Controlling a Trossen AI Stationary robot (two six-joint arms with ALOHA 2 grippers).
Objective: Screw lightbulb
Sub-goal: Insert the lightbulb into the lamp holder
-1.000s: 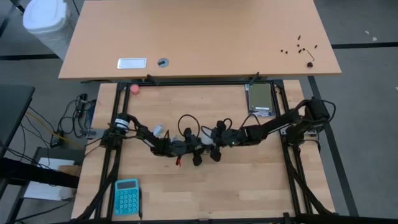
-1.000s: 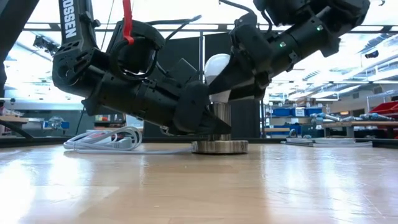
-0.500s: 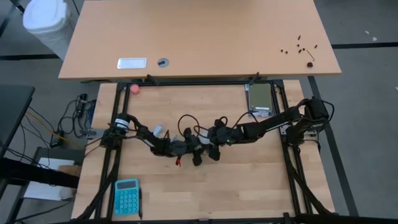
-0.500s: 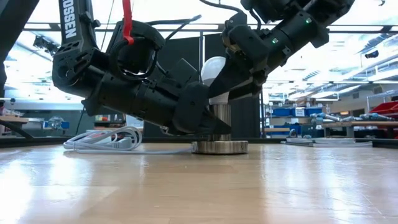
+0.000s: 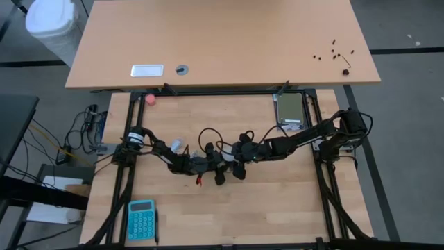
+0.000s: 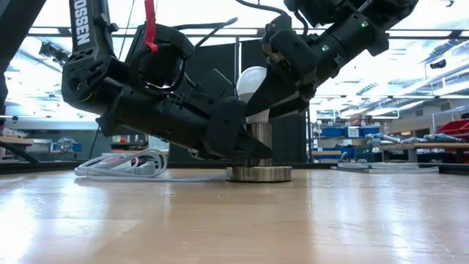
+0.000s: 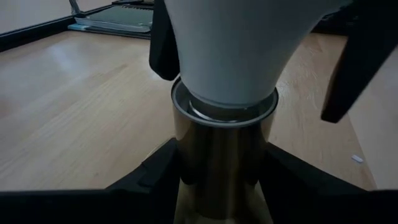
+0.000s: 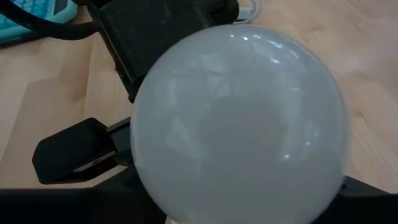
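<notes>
From above, both arms met at the middle of the wooden table (image 5: 277, 201); the left gripper (image 5: 216, 165) and right gripper (image 5: 234, 160) crowded together, the bulb partly visible between them.

At table height, the lightbulb (image 6: 251, 81) stood upright in the metal socket (image 6: 258, 150), whose round base (image 6: 258, 173) sat on the table with a white cord (image 6: 124, 165) coiled nearby. The right gripper's jaws pinched the globe from above; the left gripper (image 6: 238, 147) sat low against the socket.

In the left wrist view, the socket barrel (image 7: 224, 149) sat between the left jaws, clamped on both sides, with the bulb's neck (image 7: 239, 50) directly above.

In the right wrist view, the bulb's globe (image 8: 239, 124) sat between the right jaws.
</notes>
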